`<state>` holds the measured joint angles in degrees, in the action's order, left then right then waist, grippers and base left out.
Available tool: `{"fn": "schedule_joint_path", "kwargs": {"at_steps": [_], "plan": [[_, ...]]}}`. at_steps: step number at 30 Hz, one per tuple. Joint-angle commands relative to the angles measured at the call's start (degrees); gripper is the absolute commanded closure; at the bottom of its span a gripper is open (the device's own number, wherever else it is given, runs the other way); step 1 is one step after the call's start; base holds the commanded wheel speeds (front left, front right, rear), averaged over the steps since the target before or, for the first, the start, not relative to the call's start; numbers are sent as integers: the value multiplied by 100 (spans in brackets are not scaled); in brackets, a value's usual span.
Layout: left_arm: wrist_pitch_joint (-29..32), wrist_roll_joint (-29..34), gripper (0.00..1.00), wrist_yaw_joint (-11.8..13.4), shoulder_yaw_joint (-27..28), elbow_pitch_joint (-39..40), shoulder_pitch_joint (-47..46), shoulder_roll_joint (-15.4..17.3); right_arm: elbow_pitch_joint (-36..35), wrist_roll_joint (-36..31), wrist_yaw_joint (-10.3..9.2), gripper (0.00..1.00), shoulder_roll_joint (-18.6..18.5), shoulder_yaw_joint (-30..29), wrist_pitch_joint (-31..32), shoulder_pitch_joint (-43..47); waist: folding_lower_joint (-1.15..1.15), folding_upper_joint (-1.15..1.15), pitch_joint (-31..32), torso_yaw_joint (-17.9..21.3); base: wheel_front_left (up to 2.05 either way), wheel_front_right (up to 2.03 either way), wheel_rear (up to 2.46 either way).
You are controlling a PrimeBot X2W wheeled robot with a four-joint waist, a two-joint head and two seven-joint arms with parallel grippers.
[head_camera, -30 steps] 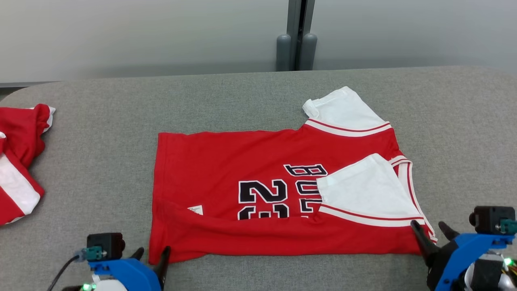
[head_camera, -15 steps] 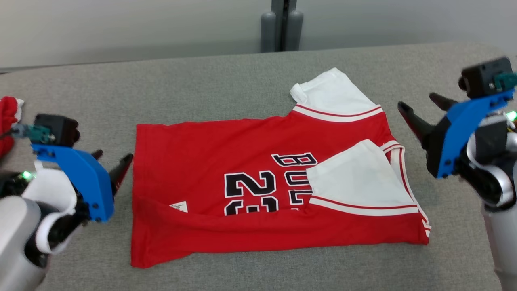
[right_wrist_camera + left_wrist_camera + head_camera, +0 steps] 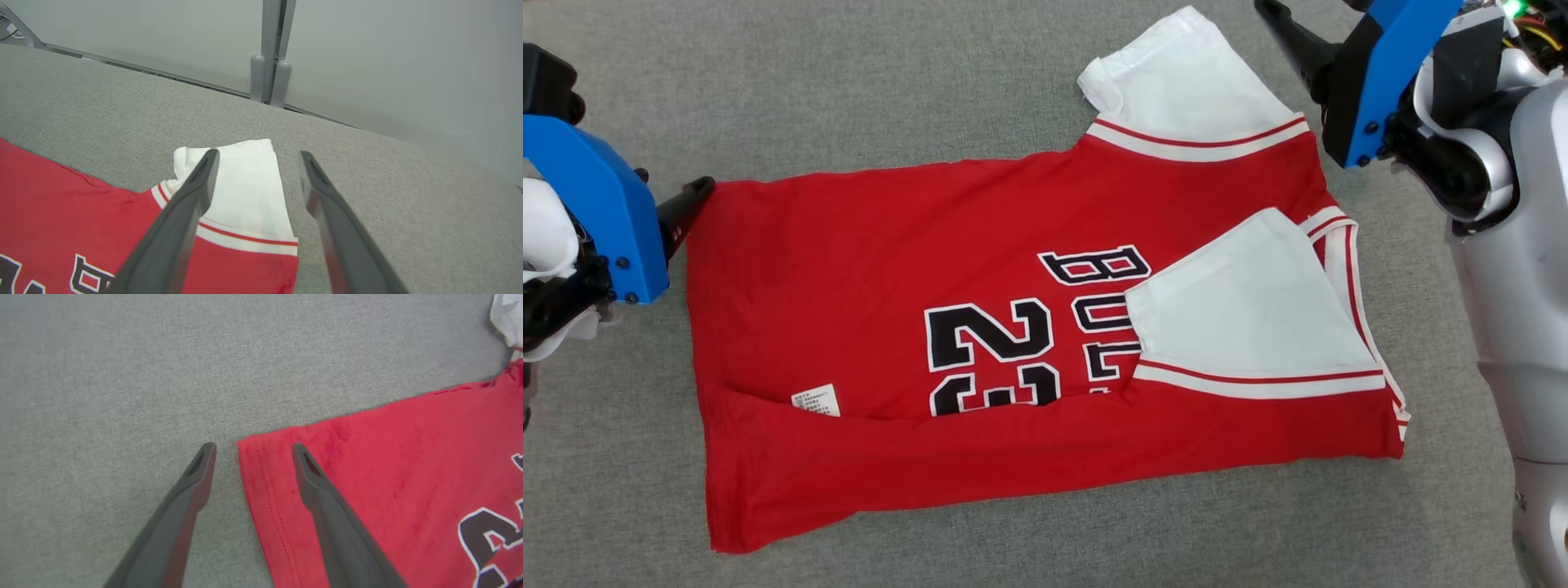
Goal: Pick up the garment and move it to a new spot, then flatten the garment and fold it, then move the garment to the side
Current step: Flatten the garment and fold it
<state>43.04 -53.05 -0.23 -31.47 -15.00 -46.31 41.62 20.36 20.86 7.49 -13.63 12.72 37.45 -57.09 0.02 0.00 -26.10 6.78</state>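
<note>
A red jersey [image 3: 866, 245] with white sleeves and black "23" lettering lies flat on the grey cloth table [image 3: 890, 90]. Its near long edge is folded over and the near white sleeve [image 3: 1241, 310] is folded in onto the chest. My left gripper [image 3: 686, 196] hangs open at the jersey's far left corner. In the left wrist view the left gripper [image 3: 252, 450] straddles that hem corner [image 3: 265, 465], one finger over bare table and one over red cloth. My right gripper [image 3: 1286, 20] is open beside the far white sleeve [image 3: 1176, 73]. The right gripper [image 3: 259, 156] hovers above the sleeve's outer edge [image 3: 253, 196].
My silver right forearm [image 3: 1519, 327] runs down the right side, next to the jersey's collar end. Beyond the table's far edge stand a pale wall and a grey post [image 3: 269, 53]. Bare table surrounds the jersey on all sides.
The camera has tilted down and closer. Both arms moved from the near edge to the far side: the left to the hem corner, the right to the far sleeve. Both stayed open.
</note>
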Motion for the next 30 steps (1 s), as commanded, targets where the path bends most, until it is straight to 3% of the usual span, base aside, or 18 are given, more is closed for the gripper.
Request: {"fn": "schedule_joint_path", "kwargs": {"at_steps": [1, 9, 17, 18, 20, 30], "plan": [[58, 2, 0, -41, -20, -62, -112, 1, 135, 63, 1, 0, 10, 36, -121, -184, -2, 0, -78, -10, 0, 0, 0], [47, 92, 0, -129, -126, -321, -153, 37, 652, 213, 1, 0, 54, 286, -527, -557, -2, 0, -259, 92, 0, 0, 0], [54, 262, 0, -26, -339, -659, -4, -99, 963, 371, 1, 0, 5, 415, -731, -783, -2, 0, -452, 130, 0, 0, 0], [113, 280, 20, -42, -407, -710, 47, -132, 1005, 367, 1, 0, 0, 409, -742, -793, -2, 0, -469, 117, 0, 0, 0], [160, 257, 100, -109, -518, -765, 118, -235, 1099, 324, 1, 0, -37, 353, -757, -836, -2, 0, -494, 59, 0, 0, 0], [-508, 399, 100, -365, -772, -751, -29, -999, 2206, -330, 1, 0, -309, -297, -328, -1263, -2, 0, -680, -689, 0, 0, 0]]}}
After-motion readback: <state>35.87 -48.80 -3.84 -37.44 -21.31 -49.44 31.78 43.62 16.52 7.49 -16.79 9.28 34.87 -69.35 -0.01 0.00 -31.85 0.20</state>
